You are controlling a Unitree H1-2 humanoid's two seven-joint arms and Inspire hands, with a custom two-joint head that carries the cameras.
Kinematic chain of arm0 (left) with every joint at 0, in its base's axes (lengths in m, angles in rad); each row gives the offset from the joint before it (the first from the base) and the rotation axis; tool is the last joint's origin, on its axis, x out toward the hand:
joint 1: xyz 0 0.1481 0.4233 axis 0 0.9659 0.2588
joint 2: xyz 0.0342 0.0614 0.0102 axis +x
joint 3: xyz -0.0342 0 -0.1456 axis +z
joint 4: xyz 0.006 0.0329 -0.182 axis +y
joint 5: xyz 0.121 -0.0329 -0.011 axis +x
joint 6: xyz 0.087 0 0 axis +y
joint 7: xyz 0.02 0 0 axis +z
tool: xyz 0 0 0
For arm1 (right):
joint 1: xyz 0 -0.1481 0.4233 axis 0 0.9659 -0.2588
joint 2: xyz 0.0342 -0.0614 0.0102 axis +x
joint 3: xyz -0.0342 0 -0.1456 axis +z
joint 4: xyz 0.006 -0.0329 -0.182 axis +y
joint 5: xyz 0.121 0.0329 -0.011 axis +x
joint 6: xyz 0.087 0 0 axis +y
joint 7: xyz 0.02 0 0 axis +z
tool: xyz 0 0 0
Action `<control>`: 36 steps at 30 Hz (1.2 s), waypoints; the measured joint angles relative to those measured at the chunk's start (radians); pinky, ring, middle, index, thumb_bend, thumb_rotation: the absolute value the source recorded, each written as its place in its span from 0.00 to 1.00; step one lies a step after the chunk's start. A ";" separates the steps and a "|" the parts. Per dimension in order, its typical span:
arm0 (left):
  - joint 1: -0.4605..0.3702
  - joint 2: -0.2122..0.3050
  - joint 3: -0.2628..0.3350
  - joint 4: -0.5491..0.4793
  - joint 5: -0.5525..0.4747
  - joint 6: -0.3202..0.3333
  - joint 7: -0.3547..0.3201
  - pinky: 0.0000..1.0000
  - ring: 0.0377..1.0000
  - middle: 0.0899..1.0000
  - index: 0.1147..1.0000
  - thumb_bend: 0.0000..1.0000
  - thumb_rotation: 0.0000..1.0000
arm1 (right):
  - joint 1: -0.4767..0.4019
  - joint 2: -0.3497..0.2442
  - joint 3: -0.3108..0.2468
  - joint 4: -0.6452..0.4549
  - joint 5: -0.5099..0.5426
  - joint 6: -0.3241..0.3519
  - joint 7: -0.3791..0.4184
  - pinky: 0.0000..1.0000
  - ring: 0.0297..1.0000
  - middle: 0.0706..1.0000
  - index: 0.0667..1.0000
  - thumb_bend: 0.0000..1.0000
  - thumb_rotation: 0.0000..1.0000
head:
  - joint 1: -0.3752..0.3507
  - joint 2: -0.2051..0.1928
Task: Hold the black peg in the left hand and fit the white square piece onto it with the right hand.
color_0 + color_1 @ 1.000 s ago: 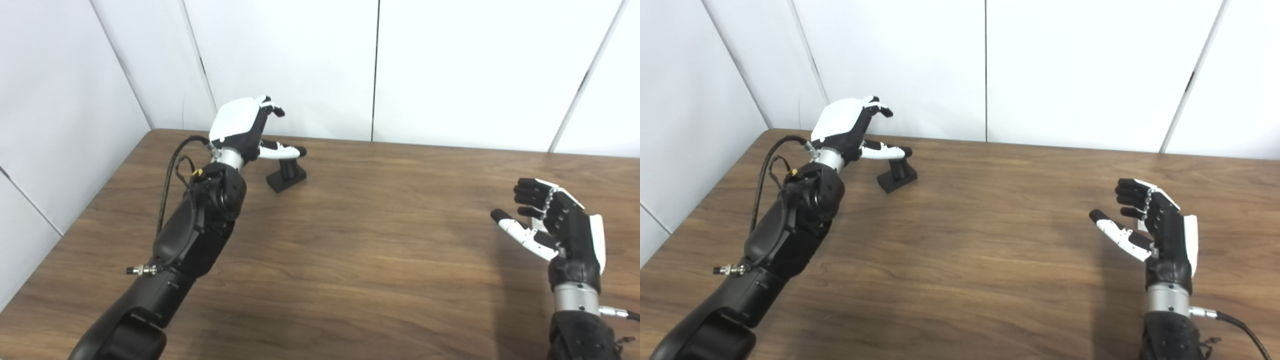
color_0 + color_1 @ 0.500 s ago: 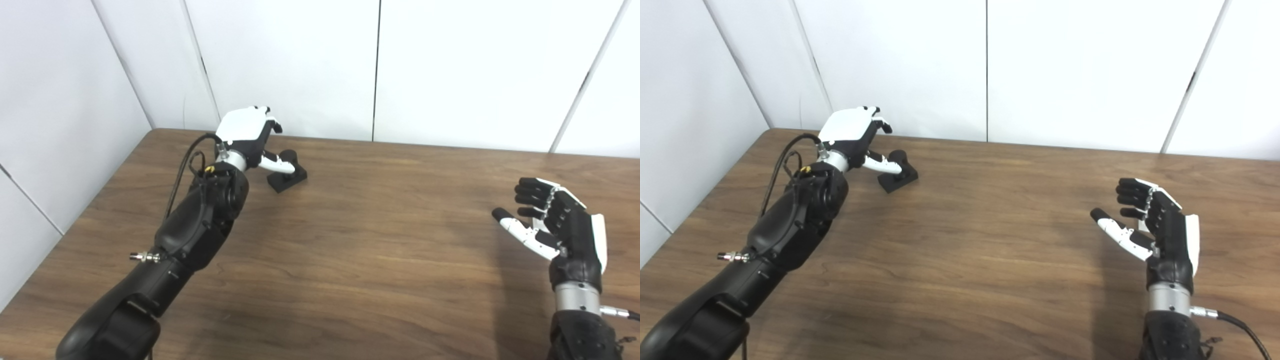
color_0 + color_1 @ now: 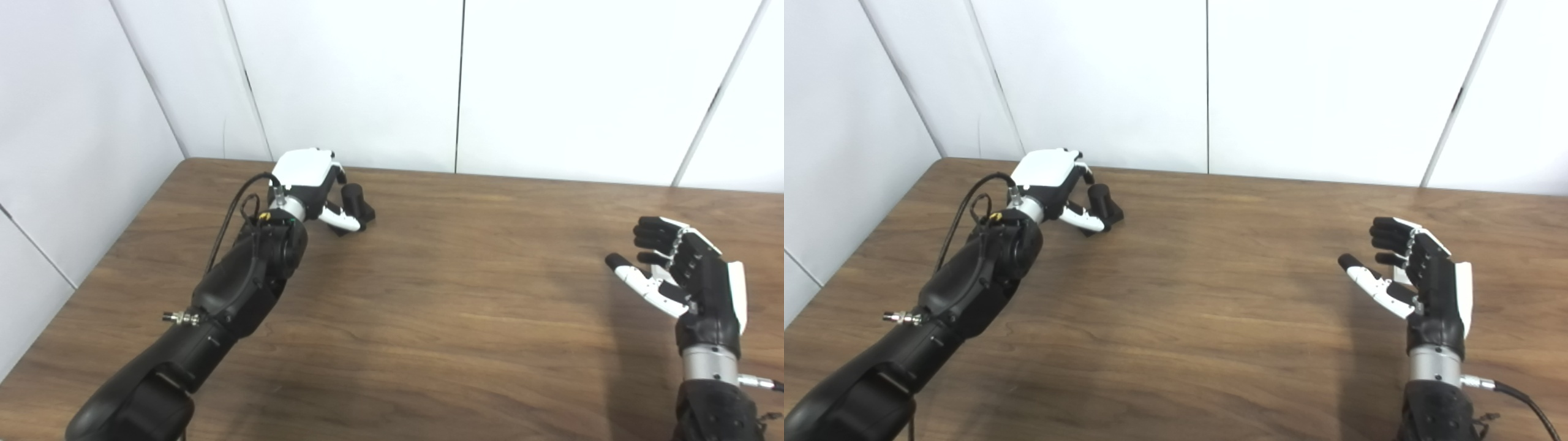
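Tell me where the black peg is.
The black peg stands at the table's far left, near the wall corner, with the left hand reaching around it.

A wooden table (image 3: 429, 318) with dark brown grain fills the near and middle ground, its far edge meeting the wall. White wall panels (image 3: 355, 79) stand behind it, split by thin dark vertical seams, and another white panel (image 3: 67, 141) closes the left side.
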 measured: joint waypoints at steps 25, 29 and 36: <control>0.029 -0.028 0.008 0.069 -0.018 -0.017 0.059 0.94 0.99 0.96 0.69 0.91 0.46 | 0.004 -0.006 -0.004 -0.022 0.002 0.000 0.001 0.57 0.65 0.64 0.62 0.61 0.05 | -0.017 0.017; 0.027 -0.034 0.011 0.084 -0.025 -0.020 0.084 0.91 0.97 0.95 0.69 0.89 0.46 | 0.008 -0.006 -0.004 -0.026 0.001 0.000 0.001 0.58 0.65 0.64 0.62 0.61 0.06 | -0.021 0.018; 0.023 -0.046 0.014 0.102 -0.041 -0.022 0.111 0.88 0.96 0.93 0.65 0.84 0.45 | 0.012 -0.006 -0.004 -0.034 -0.002 0.000 0.000 0.57 0.65 0.64 0.62 0.61 0.06 | -0.020 0.022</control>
